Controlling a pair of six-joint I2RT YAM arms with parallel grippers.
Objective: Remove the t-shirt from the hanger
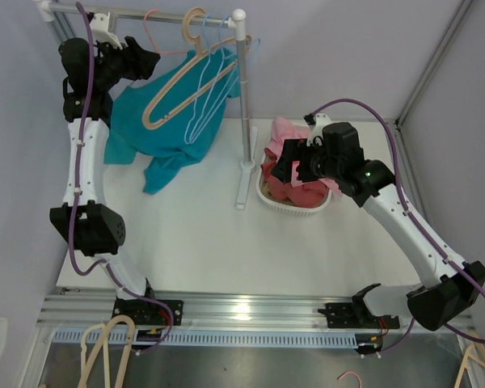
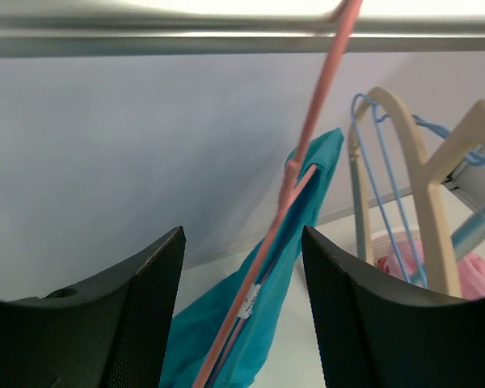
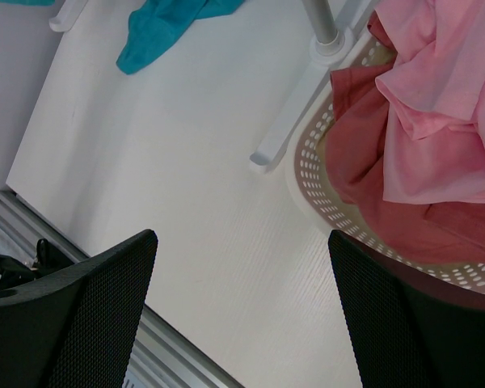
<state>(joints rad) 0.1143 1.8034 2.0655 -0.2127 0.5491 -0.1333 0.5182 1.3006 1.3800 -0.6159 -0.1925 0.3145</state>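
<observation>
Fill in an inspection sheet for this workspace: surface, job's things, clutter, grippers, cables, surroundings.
Surface: white table.
Job's things: teal t-shirt on pink hanger at the rack rail, lower end on the table.
Clutter: beige hanger, blue hanger, basket of pink and red clothes.
Grippers: left gripper open astride the pink hanger; right gripper open near the basket.
Cables: purple cables along both arms.
Surroundings: grey walls; spare hangers.
</observation>
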